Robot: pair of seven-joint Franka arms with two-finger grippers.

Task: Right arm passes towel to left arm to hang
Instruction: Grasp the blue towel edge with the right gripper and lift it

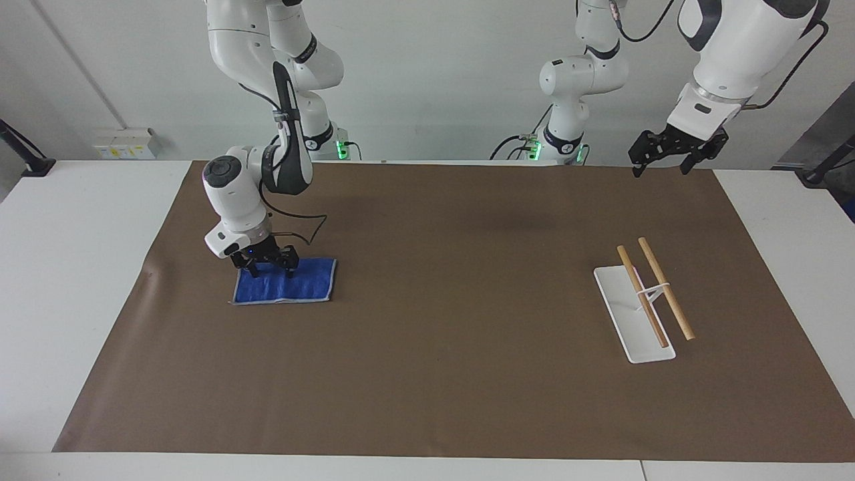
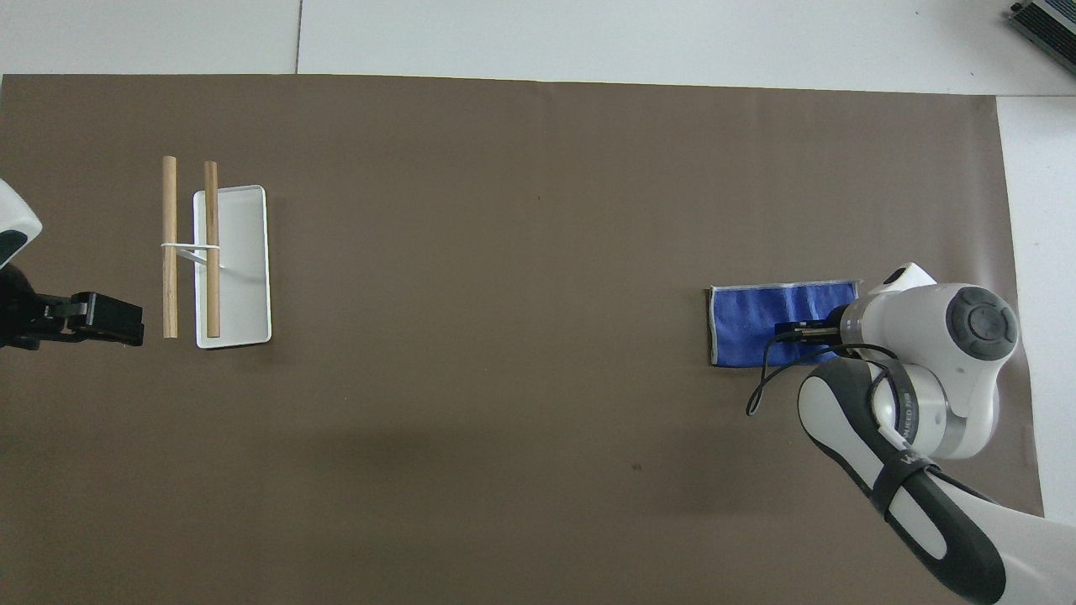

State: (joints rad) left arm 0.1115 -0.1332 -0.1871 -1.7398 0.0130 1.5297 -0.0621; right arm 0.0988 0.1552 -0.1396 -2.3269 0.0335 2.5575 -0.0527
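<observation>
The blue towel [image 1: 287,284] lies flat on the brown mat toward the right arm's end of the table; it also shows in the overhead view [image 2: 752,323]. My right gripper [image 1: 270,268] is open. Its fingertips are down at the towel's edge nearer to the robots, and I cannot tell if they touch it. In the overhead view the right gripper [image 2: 797,330] and wrist cover part of the towel. My left gripper [image 1: 659,166] is open and empty, and waits raised over the mat's edge at the left arm's end [image 2: 101,318].
A hanging rack stands toward the left arm's end, with a white base tray [image 1: 621,310] [image 2: 244,277] and two wooden rods [image 1: 664,287] [image 2: 170,244] above it. The brown mat [image 1: 454,334] covers most of the white table.
</observation>
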